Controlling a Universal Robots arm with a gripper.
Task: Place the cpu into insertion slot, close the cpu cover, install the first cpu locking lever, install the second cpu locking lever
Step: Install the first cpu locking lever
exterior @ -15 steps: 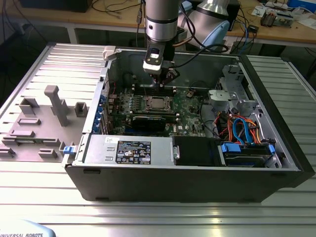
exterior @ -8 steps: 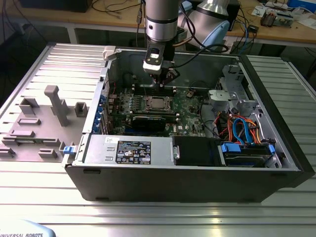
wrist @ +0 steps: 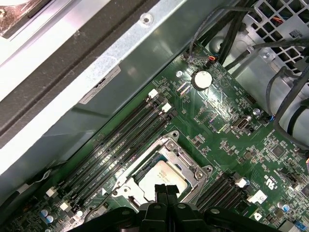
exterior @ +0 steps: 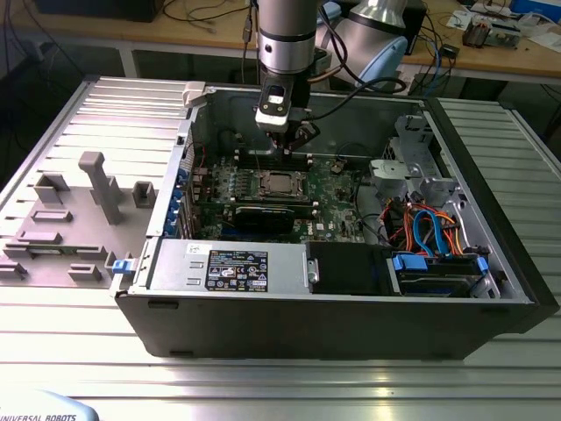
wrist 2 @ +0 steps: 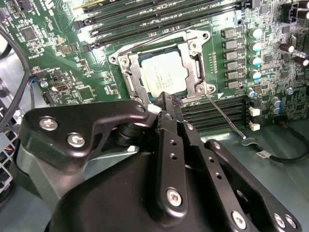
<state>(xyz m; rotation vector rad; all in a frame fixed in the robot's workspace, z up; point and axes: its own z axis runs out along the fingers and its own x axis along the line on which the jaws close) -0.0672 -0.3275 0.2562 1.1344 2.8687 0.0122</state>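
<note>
Scanning the exterior view from its left, I first meet the ribbed aluminium worktop [exterior: 53,289] carrying a set of grey plastic fixture blocks [exterior: 96,189], parked well apart from the work. Next comes the open black desktop computer case [exterior: 333,324], lying on its side so the green motherboard [exterior: 337,189] faces upward and can be reached from above. My arm hangs over the board, its black gripper [exterior: 282,140] just behind the socket.

In both wrist views the small square cpu with its dull silver-grey metal top [wrist 2: 163,72] [wrist: 161,176] lies flat inside the insertion slot [wrist 2: 126,77]. The thin silver metal cpu cover [wrist 2: 193,60] [wrist: 186,162] is folded down around it, the chip showing through the window, so I judge placing and closing done. One thin wire locking lever [wrist 2: 224,118] slants away from the socket corner, seemingly unlatched.

The gripper's fingers [wrist 2: 166,104] [wrist: 164,191] are pressed together with nothing between them, their tip poised at the socket edge nearest the arm, a posture I judge suited to pushing a lever rather than grasping. Further toward the exterior view's right sit the drive bays with blue and orange cables [exterior: 429,228].
</note>
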